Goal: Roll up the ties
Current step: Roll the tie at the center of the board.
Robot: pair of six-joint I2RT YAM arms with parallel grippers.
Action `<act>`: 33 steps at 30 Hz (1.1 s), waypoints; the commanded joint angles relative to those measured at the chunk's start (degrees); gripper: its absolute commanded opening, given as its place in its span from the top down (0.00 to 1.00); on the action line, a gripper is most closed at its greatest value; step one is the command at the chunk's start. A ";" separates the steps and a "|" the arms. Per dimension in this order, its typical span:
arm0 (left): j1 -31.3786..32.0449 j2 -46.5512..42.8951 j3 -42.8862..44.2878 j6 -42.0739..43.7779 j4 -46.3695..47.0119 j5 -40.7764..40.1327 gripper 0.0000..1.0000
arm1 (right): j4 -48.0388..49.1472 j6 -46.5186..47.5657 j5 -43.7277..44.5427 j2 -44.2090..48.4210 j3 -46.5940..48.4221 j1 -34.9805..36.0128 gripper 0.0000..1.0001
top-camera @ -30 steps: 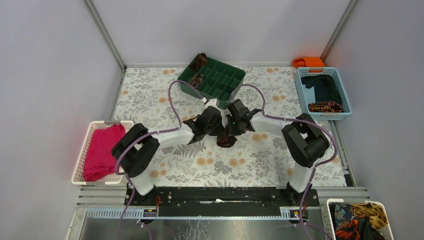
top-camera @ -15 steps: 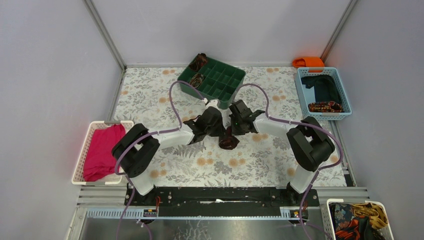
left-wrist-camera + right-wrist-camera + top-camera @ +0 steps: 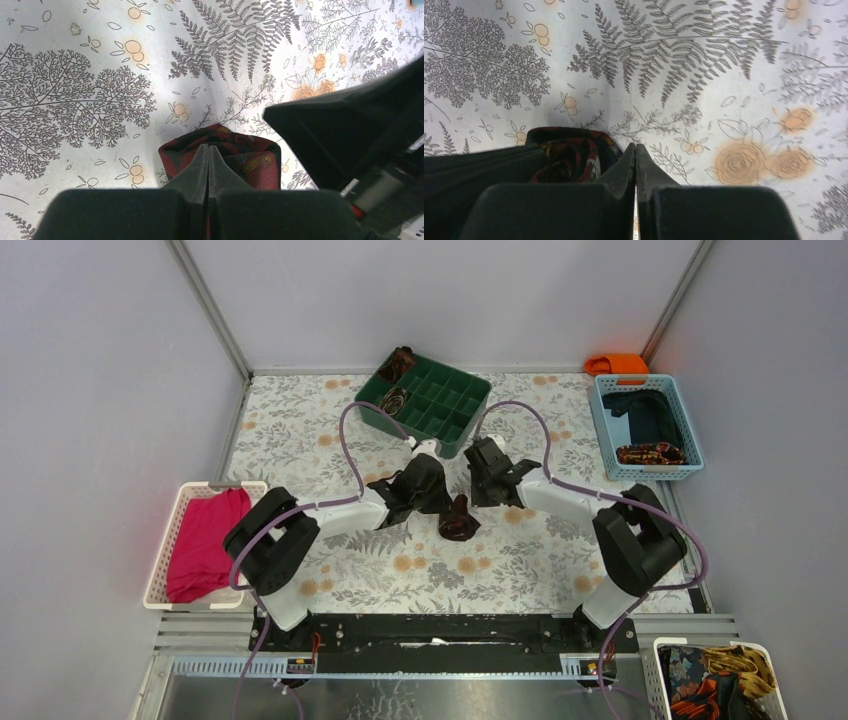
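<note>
The coiled tie [image 3: 458, 522] lay mid-table [image 3: 560, 570] at the left gripper's [image 3: 208, 148] pressed-together fingers (pinching fabric? unclear). The right gripper [image 3: 635, 146], fingers likewise together and empty, sat just right of it. A stray nudge might uncoil the roll.

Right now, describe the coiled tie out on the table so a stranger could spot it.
On the floral-printed tabletop, look nearer than the dark green divided tray, around the middle. There sits a small coil of dark maroon fabric flecked red-orange: the only tie outside any tray or basket.
</note>
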State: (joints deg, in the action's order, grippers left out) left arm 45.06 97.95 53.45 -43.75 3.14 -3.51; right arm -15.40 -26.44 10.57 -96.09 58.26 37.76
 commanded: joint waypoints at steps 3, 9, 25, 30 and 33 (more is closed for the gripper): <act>0.47 -0.65 1.06 1.20 -0.46 1.50 1.00 | -4.00 -0.97 2.11 8.00 -4.29 -0.05 1.00; 0.56 -1.26 1.31 0.77 -0.72 2.36 1.00 | -0.90 -2.75 -5.18 9.40 -11.13 -0.05 1.00; 1.52 -3.44 0.13 0.68 -1.37 2.11 1.00 | 7.45 -5.76 -13.89 3.17 -13.02 0.15 1.00; 1.61 -3.56 -0.17 0.81 -1.51 1.97 1.00 | 7.86 -5.13 -15.64 -0.11 -9.40 0.17 1.00; 1.61 -3.41 -0.08 0.90 -1.55 1.84 1.00 | 7.98 -5.03 -16.35 -2.07 -7.47 0.13 1.00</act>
State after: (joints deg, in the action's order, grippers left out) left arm 46.15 95.81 53.56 -43.77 2.50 -1.48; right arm -7.01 -31.81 -4.40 -94.85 48.42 37.74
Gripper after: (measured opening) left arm 0.006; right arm 0.009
